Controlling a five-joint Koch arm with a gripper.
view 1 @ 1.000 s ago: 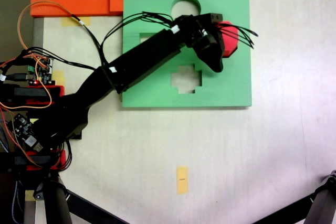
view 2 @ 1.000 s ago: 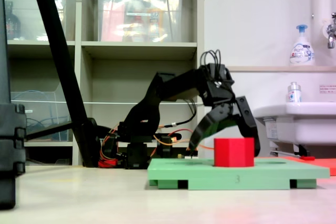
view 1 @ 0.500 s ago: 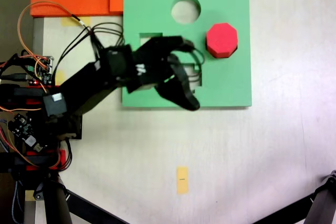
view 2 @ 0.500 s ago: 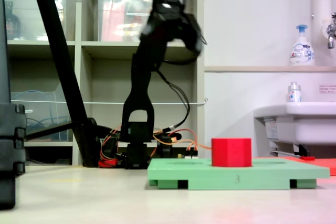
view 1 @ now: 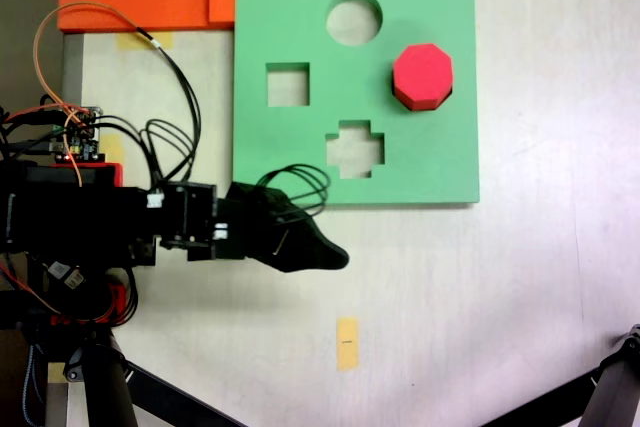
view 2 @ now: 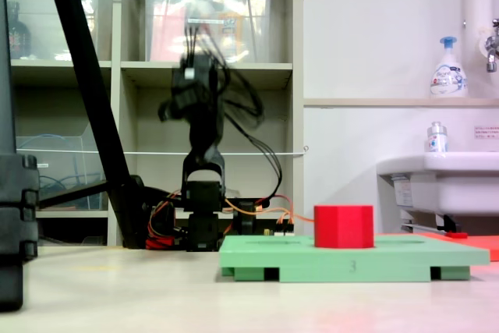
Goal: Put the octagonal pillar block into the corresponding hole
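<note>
Block: the octagonal pillar block (view 1: 422, 75), bright red foam, sits in the corresponding hole (view 1: 447, 94) on the green board (view 1: 300, 27), right of the round cutout and standing proud of the surface.
Progress: placement looks done; perhaps it could seat deeper.
Gripper (view 1: 335, 257): off the board's lower left edge, above the worktop (view 1: 520, 287); I cannot tell whether the jaws are apart.
Materials: matte flat foam, crisp cutouts.

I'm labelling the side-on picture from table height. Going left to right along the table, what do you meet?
The arm's base → the green foam board → the red octagonal block standing on it → the white sink.
</note>
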